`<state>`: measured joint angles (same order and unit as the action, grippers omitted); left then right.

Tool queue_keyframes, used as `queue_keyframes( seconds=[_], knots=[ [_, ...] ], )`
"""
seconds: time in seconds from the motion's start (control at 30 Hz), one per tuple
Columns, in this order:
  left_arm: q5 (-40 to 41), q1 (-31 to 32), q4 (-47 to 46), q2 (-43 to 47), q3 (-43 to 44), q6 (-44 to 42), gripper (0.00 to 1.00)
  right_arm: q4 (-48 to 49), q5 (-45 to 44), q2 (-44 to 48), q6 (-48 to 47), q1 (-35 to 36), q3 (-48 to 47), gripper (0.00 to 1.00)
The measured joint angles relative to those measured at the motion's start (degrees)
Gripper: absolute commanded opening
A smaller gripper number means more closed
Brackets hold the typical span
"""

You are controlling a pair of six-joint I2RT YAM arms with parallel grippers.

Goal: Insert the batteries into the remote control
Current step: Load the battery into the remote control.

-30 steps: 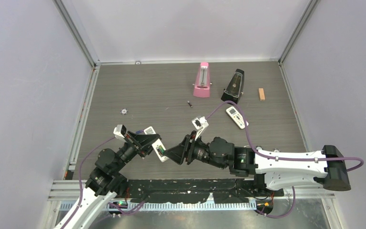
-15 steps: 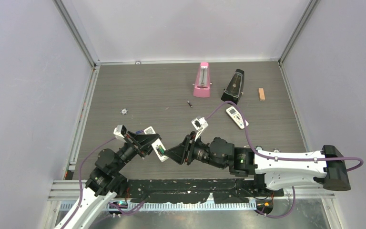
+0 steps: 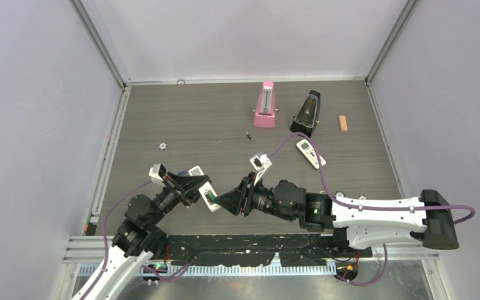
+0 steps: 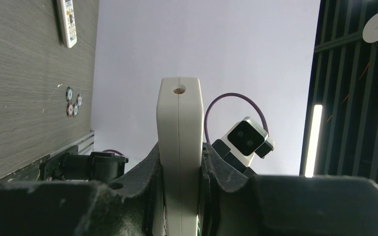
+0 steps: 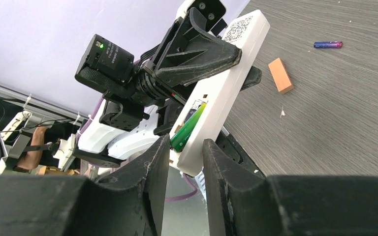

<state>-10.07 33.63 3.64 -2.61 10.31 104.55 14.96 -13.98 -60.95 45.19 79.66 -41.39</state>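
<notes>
The right gripper point(image 5: 186, 162) straddles the lower end of the remote control point(image 5: 226, 73), jaws part-closed beside the green battery point(image 5: 189, 129) lying in the open bay; whether they actually press, I cannot tell. The left gripper point(image 4: 179, 167) clamps the remote clear of the table point(image 5: 334, 123). Nudge the battery gently along the bay until it seats flat. A spare battery point(image 5: 328, 44) lies near the orange block point(image 5: 280, 74).

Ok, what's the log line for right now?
left gripper: shut on remote control | right gripper: at remote's end, grip unclear | green battery: in compartment | purple battery: on table
</notes>
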Motion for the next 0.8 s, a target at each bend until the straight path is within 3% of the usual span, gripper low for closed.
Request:
queue_keyframes(
  seconds=[0.63,0.8],
  knots=[
    [0.1,-0.2,2.5,0.3,0.0,-0.2,0.0,-3.0,-2.2,-2.1,0.5,0.0,-1.9,0.32],
    [0.7,-0.4,3.4,0.3,0.0,-0.3,0.0,-4.0,-2.8,-2.9,1.4,0.0,-2.5,0.27]
  ],
)
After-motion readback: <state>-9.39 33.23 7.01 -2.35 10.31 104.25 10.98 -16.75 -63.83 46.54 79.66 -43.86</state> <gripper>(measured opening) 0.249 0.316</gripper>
